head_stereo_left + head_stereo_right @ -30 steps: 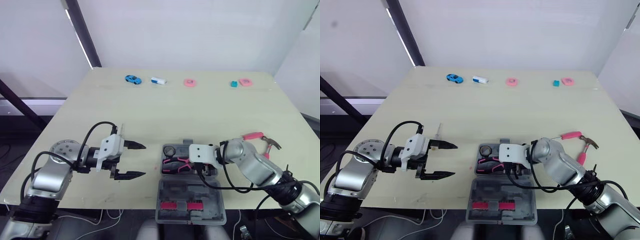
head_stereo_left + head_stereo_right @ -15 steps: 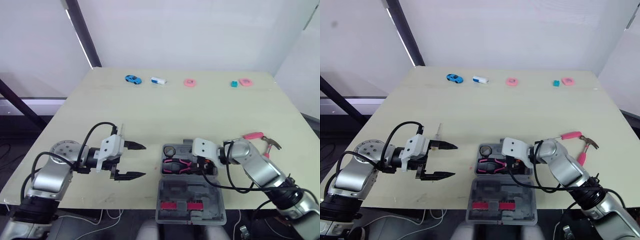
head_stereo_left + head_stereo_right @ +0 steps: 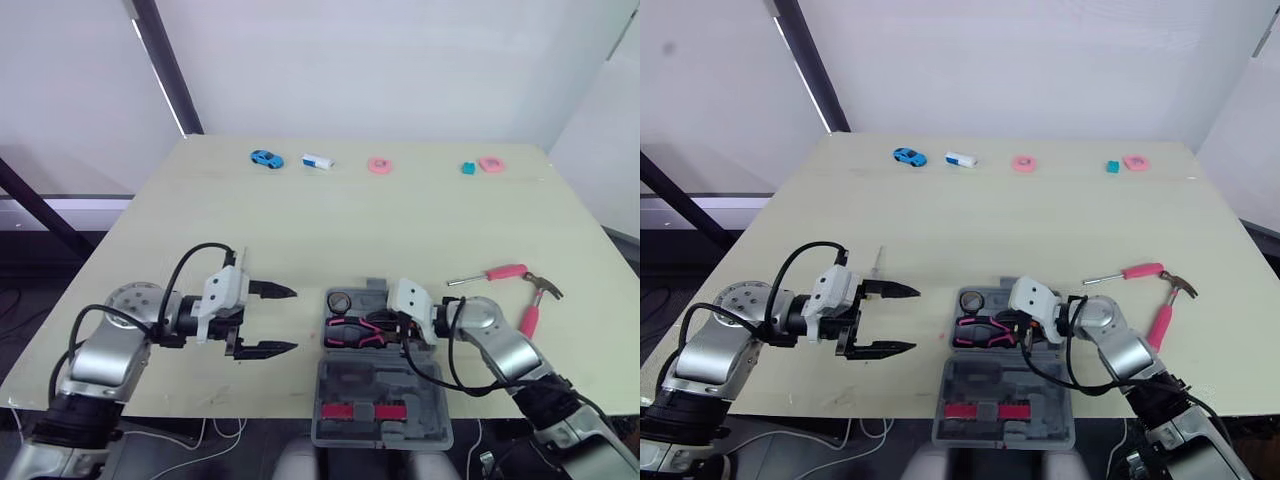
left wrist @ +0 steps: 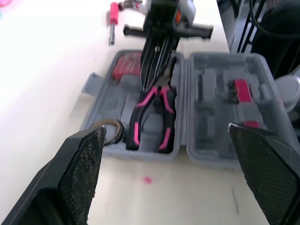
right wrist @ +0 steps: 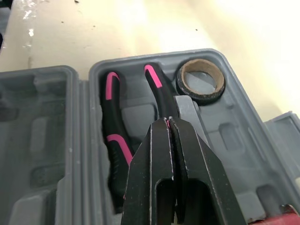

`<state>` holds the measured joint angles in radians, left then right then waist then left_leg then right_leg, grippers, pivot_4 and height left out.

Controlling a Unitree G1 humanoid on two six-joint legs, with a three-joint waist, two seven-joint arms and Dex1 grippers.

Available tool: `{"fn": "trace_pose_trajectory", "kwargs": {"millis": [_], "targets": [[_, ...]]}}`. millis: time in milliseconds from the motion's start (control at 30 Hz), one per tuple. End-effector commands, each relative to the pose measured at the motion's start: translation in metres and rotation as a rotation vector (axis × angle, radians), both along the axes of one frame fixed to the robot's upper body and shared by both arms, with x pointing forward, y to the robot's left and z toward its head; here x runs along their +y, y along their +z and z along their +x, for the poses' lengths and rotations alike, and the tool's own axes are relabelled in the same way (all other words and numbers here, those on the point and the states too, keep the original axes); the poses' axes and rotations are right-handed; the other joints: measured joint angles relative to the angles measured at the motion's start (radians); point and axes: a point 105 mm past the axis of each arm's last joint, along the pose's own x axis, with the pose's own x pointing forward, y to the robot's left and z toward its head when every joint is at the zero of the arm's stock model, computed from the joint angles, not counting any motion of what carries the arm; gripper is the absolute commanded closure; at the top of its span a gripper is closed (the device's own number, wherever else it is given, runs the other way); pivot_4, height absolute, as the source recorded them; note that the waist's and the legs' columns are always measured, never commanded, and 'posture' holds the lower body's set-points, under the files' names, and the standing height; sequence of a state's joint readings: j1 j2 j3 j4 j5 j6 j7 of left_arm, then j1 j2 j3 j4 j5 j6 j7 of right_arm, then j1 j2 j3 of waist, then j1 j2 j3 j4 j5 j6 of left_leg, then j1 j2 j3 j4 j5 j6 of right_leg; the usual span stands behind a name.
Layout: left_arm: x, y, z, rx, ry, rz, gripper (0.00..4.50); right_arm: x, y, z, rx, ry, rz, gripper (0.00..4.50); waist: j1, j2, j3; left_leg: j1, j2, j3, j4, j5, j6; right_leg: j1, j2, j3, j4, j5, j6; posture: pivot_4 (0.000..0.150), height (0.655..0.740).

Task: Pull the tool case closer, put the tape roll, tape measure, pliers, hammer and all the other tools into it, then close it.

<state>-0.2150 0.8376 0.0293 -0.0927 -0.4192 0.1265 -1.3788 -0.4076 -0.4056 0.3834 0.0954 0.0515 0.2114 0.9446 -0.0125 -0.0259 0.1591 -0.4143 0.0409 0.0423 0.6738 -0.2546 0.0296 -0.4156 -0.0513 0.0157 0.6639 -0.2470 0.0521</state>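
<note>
We see the right fingers (image 5: pixel 187 154), pressed together, drawn back above the pliers (image 5: pixel 112 117) now lying in the open tool case (image 3: pixel 380 385); left fingers (image 4: pixel 82 164) apart beside it; hammer (image 3: pixel 530 315) and screwdriver (image 3: pixel 490 273) remain on the surface (image 3: pixel 350 220).

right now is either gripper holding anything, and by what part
Nothing is held. The left gripper is open and empty; the right gripper is shut on nothing, above the pliers lying in the tool case.
</note>
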Motion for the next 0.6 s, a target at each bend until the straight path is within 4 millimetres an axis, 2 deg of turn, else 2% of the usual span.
{"fn": "trace_pose_trajectory", "kwargs": {"millis": [33, 167, 300, 400, 600], "targets": [[-0.004, 0.010, -0.004, -0.030, -0.022, -0.029, 0.00, -0.012, -0.020, 0.003, 0.024, -0.048, -0.048, 4.42, 0.000, 0.000, 0.000, 0.000, 0.000, 0.000, 0.000, 0.000, 0.000, 0.000, 0.000, 0.000, 0.000, 0.000, 0.000, 0.150, 0.7400], [-0.003, 0.010, -0.005, -0.027, -0.018, -0.031, 0.00, -0.020, -0.049, -0.006, 0.134, -0.064, -0.111, 4.42, 0.000, 0.000, -0.001, 0.003, 0.000, 0.000, 0.000, 0.000, 0.000, 0.003, 0.000, 0.000, 0.000, 0.000, 0.000, 0.150, 0.7400], [0.000, 0.008, -0.006, -0.025, -0.006, -0.025, 0.00, -0.032, -0.081, -0.020, 0.231, -0.058, -0.255, 4.42, 0.001, -0.001, -0.004, 0.008, 0.000, 0.002, -0.001, 0.000, 0.000, 0.007, 0.000, 0.001, 0.000, 0.000, 0.000, 0.150, 0.7400], [0.000, 0.006, -0.008, -0.022, 0.002, -0.029, 0.00, -0.039, -0.101, -0.028, 0.304, -0.071, -0.343, 4.42, 0.002, -0.001, -0.010, 0.020, 0.000, 0.002, -0.005, 0.000, 0.000, 0.018, -0.001, 0.002, -0.003, -0.003, -0.004, 0.150, 0.7400], [0.000, 0.003, -0.010, -0.012, 0.012, -0.034, 0.00, -0.047, -0.125, -0.034, 0.376, -0.086, -0.451, 4.42, 0.000, -0.003, -0.029, 0.035, 0.001, 0.003, -0.008, 0.000, 0.000, 0.029, -0.001, 0.003, -0.003, -0.005, -0.006, 0.150, 0.7400]]}}
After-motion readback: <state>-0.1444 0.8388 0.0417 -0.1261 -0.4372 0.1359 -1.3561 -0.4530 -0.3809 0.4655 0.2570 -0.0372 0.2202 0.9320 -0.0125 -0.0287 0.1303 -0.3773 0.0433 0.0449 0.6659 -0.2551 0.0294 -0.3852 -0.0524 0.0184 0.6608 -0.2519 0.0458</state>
